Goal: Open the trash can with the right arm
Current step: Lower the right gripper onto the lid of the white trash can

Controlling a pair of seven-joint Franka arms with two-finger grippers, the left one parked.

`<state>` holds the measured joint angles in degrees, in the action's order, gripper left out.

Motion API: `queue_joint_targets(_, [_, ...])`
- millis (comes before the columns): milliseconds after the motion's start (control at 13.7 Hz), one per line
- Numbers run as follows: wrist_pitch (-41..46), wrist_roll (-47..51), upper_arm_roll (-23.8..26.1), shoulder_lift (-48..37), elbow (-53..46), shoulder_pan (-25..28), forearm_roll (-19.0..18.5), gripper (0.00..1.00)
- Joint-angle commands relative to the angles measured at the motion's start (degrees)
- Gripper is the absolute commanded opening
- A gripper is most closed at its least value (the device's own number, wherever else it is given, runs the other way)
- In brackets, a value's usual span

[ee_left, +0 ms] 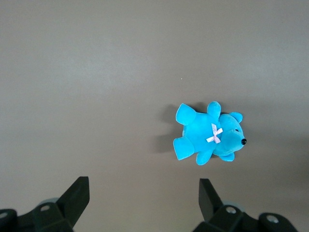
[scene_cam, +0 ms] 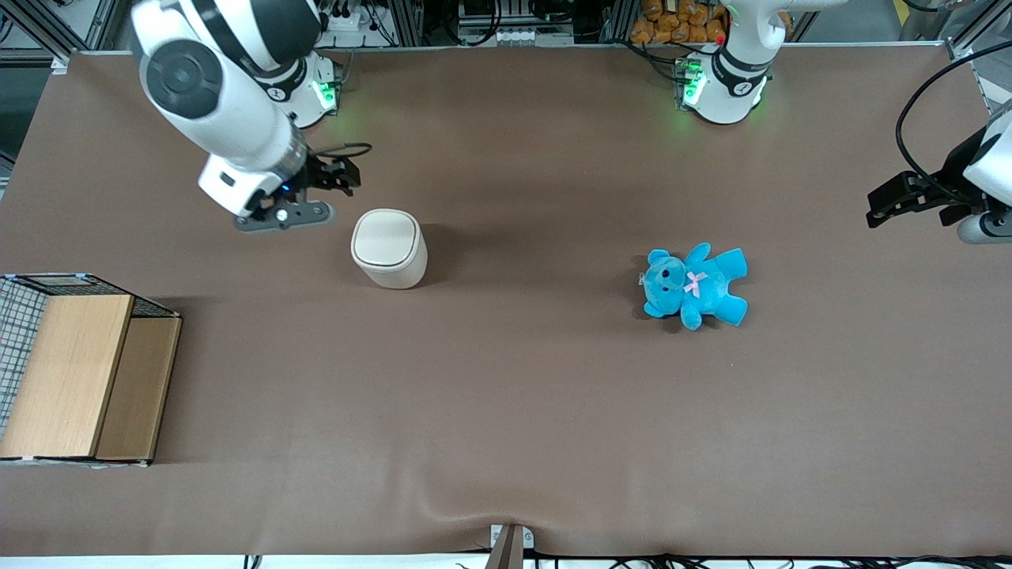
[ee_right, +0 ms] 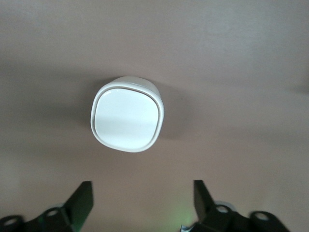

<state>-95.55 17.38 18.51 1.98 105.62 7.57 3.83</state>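
The trash can (scene_cam: 389, 248) is a small cream-white rounded-square bin standing upright on the brown table, its flat lid shut. It also shows in the right wrist view (ee_right: 127, 114), seen from above with the lid closed. The right arm (scene_cam: 221, 87) reaches over the table from its base. Its black gripper (scene_cam: 336, 177) hangs in the air beside the trash can, a little farther from the front camera and not touching it. In the right wrist view the gripper (ee_right: 142, 193) is open and empty, its fingertips (ee_right: 84, 193) wide apart, with bare table between them.
A blue teddy bear (scene_cam: 696, 284) lies on the table toward the parked arm's end, also seen in the left wrist view (ee_left: 210, 137). A wood-and-wire box (scene_cam: 79, 371) stands at the working arm's end, nearer the front camera.
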Motion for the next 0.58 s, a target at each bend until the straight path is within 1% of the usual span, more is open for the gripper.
queue_joint_targets(0, [-2.54, 0.55, 0.22, 2.05, 2.30, 1.65, -0.40, 0.16])
queue_joint_targets(73, [-3.06, 0.81, 0.22, 3.45, 2.30, 2.10, -0.40, 0.00])
queue_joint_targets(292, [-4.64, 4.58, 0.22, 7.50, 2.39, 4.64, -0.57, 0.00])
queue_joint_targets(510, [-7.80, 7.23, 0.22, 9.79, 3.53, 5.96, -0.66, 0.00])
